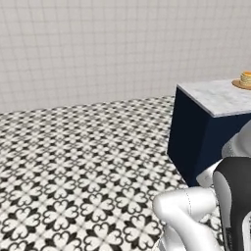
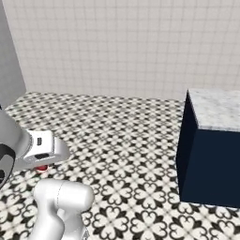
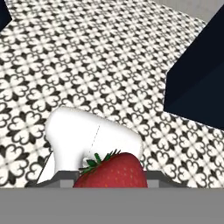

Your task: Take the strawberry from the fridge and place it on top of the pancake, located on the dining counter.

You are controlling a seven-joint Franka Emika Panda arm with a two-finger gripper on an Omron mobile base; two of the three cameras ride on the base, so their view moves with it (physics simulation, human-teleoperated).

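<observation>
The gripper (image 3: 110,183) is clenched on the strawberry (image 3: 111,171), carrying it low over the tiled floor (image 1: 73,157). The pancake (image 1: 245,78) waits on the dining counter (image 1: 215,98). Next, the robot must get closer and lift the fruit above it

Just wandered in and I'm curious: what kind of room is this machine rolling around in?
Probably a kitchen or dining area: a marble-topped dining counter on a navy base holds a pancake, the floor is patterned black-and-white tile, and the wall is tiled pale.
</observation>
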